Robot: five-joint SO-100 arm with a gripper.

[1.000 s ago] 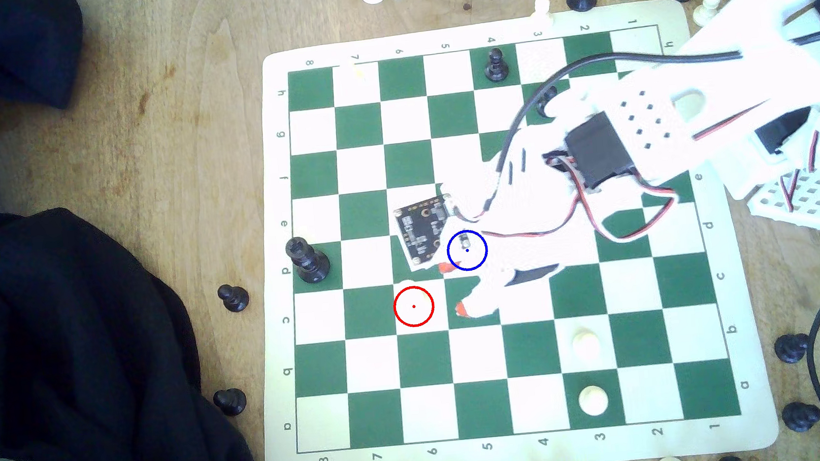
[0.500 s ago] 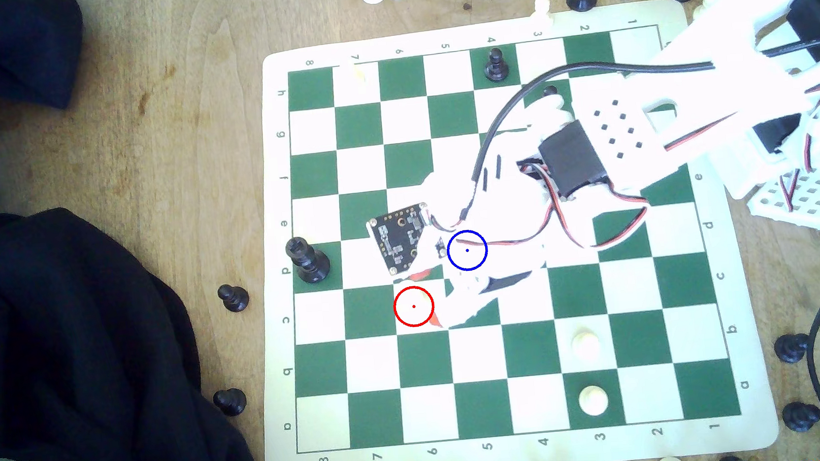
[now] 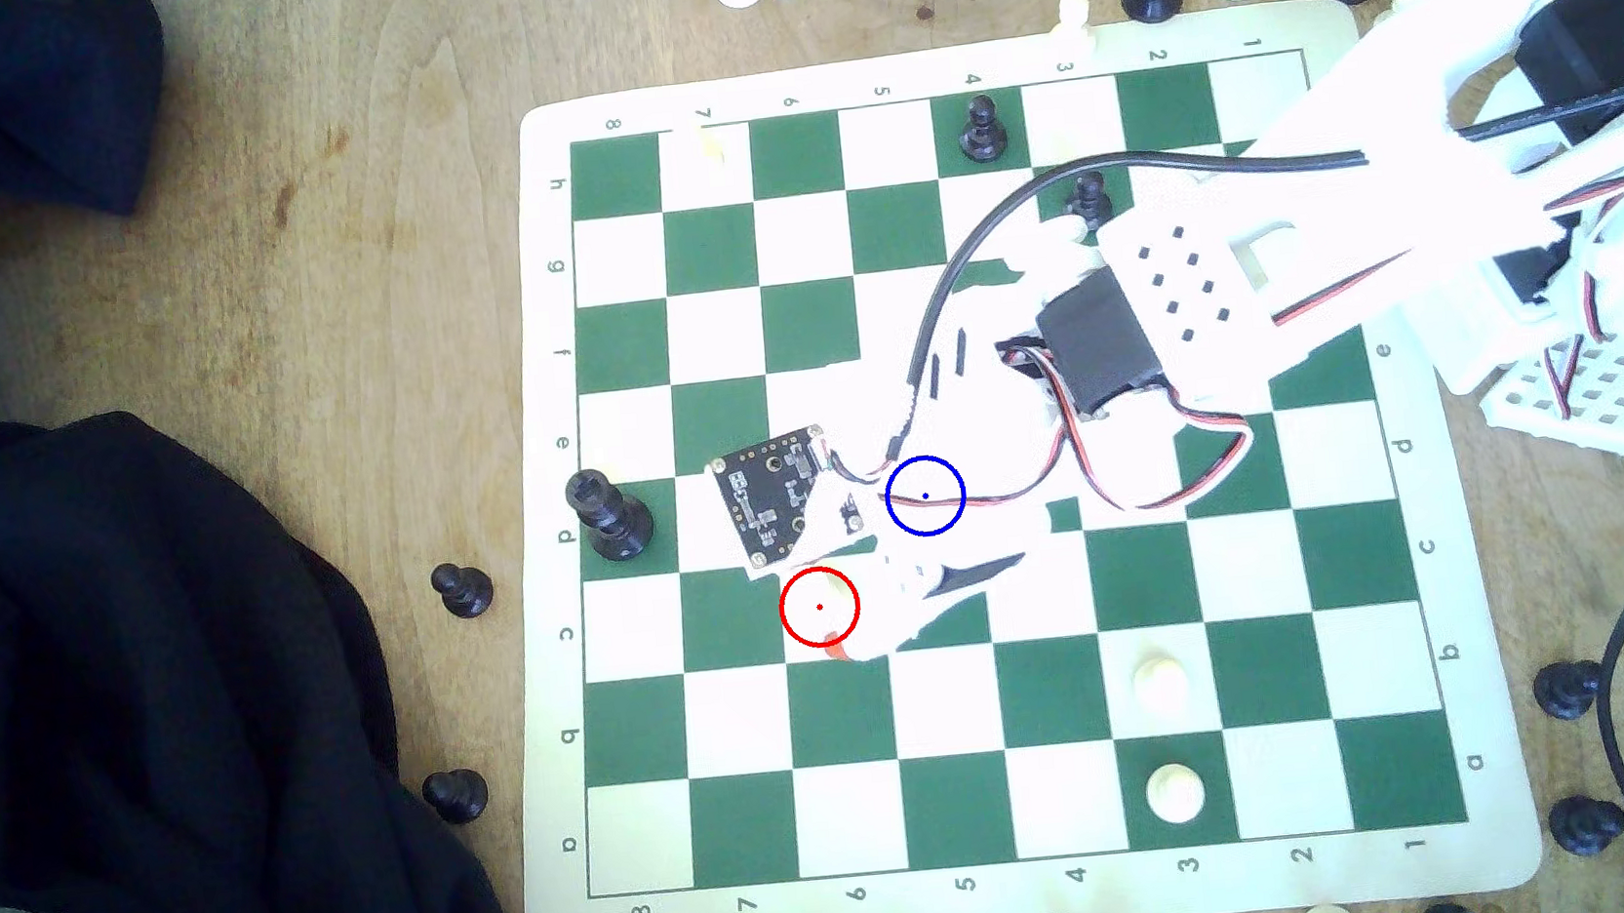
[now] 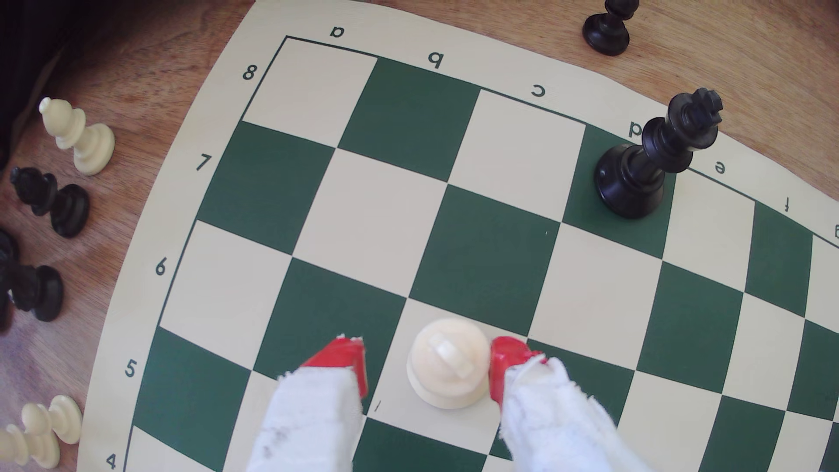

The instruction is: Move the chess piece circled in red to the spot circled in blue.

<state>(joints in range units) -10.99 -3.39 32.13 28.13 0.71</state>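
Wood table, green-and-white board on it; from my feed, black king sits well off past the gripper. Gripper is spread around the chess piece on its red-ringed square, one red fingertip touching it, the other apart. Blue-ringed spot lies under my wrist, just behind the tips.

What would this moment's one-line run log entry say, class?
phase: closing in | claw: open, straddling white chess piece | one red fingertip touching it, other apart | piece: upright on red-ringed square | blue-ringed spot: under arm | not lifted
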